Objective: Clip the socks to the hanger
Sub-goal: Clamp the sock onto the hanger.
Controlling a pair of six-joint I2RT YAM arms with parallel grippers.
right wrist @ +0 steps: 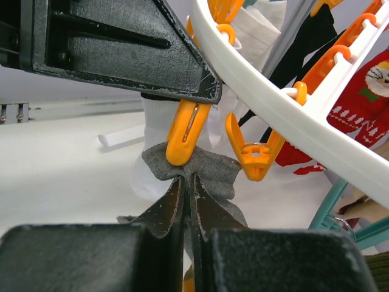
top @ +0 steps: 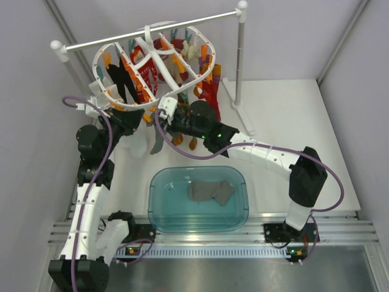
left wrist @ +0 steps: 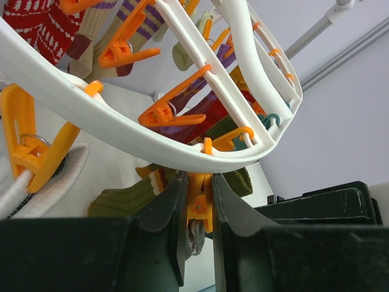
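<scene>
The white hanger (top: 159, 58) hangs from the rail, its ring also crossing the left wrist view (left wrist: 121, 131) and the right wrist view (right wrist: 285, 103). My left gripper (left wrist: 197, 179) is shut on an orange clip (left wrist: 200, 204) under the ring's front edge, squeezing its handles. One grey sock (right wrist: 243, 167) hangs below that clip (right wrist: 185, 137), its bunched top edge at the clip's tips. My right gripper (right wrist: 188, 179) is shut on this sock just under the clip. From above, the sock (top: 157, 143) dangles between both grippers. A second grey sock (top: 211, 192) lies in the basin.
A teal basin (top: 197, 226) sits between the arm bases. The white rail stand (top: 152, 29) carries the hanger, its foot (top: 243, 112) at the right. Red, black, white and striped olive socks (left wrist: 121, 198) hang from other clips. A free orange clip (right wrist: 255, 155) dangles beside the sock.
</scene>
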